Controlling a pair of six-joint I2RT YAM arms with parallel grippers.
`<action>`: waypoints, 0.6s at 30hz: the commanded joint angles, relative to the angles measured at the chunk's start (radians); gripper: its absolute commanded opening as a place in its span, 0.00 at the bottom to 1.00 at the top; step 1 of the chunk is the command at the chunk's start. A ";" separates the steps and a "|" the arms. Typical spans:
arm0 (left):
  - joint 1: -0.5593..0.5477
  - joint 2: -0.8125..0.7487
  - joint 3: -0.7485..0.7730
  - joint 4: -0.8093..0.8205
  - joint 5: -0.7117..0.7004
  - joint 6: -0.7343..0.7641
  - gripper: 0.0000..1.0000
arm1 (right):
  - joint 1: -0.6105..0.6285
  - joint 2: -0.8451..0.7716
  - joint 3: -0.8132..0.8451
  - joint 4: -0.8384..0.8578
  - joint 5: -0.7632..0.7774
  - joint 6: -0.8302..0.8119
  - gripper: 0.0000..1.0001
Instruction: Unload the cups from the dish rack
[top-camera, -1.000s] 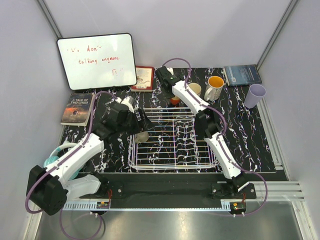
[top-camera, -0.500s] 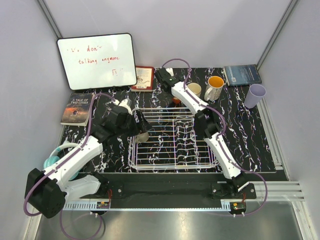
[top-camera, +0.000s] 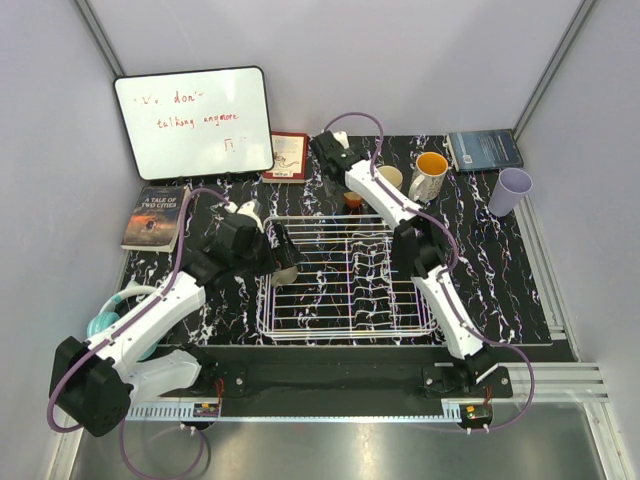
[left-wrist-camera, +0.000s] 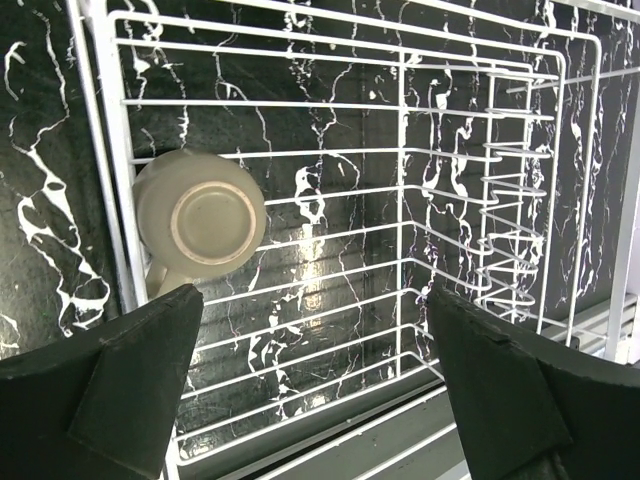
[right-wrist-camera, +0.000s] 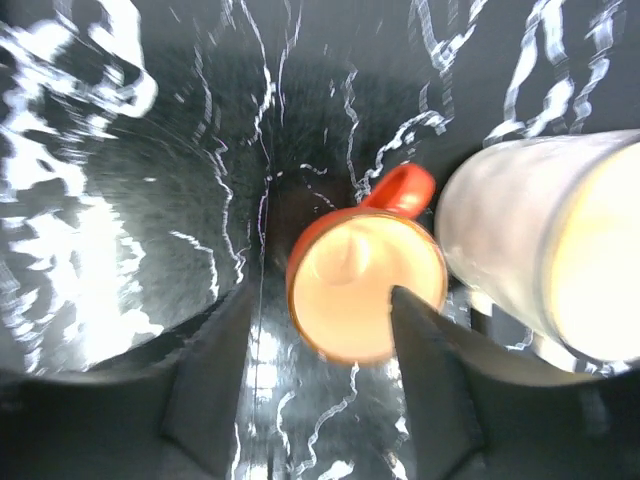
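The white wire dish rack (top-camera: 350, 275) sits mid-table. One cream mug (left-wrist-camera: 200, 215) stands upside down in its left corner (top-camera: 285, 274). My left gripper (left-wrist-camera: 315, 400) hovers open above the rack floor beside that mug, with nothing between its fingers (left-wrist-camera: 130, 385). Behind the rack, a small orange cup (right-wrist-camera: 365, 285) stands upright on the table (top-camera: 352, 201). My right gripper (right-wrist-camera: 320, 300) is open over it; one finger (right-wrist-camera: 430, 370) overlaps its rim and the other stands clear. A cream mug (top-camera: 390, 178), an orange-lined mug (top-camera: 430, 175) and a lavender tumbler (top-camera: 510, 190) stand at the back right.
A whiteboard (top-camera: 195, 122) leans at the back left, with books (top-camera: 155, 217) (top-camera: 288, 155) (top-camera: 484, 150) along the back. Teal headphones (top-camera: 110, 315) lie near the left arm. The cream mug (right-wrist-camera: 540, 245) stands close to the right of the orange cup.
My right gripper went from shut to open over the orange cup on the table. My left gripper opened wider above the rack's left side.
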 joint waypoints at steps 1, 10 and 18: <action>-0.004 0.011 0.036 0.020 -0.028 -0.035 0.99 | 0.027 -0.208 0.011 0.024 0.014 -0.001 0.70; -0.004 0.064 0.053 -0.006 -0.091 -0.048 0.94 | 0.112 -0.573 -0.207 0.025 -0.024 0.021 0.95; -0.006 0.273 0.188 -0.140 -0.152 0.056 0.87 | 0.172 -1.031 -0.747 0.179 -0.188 0.091 0.94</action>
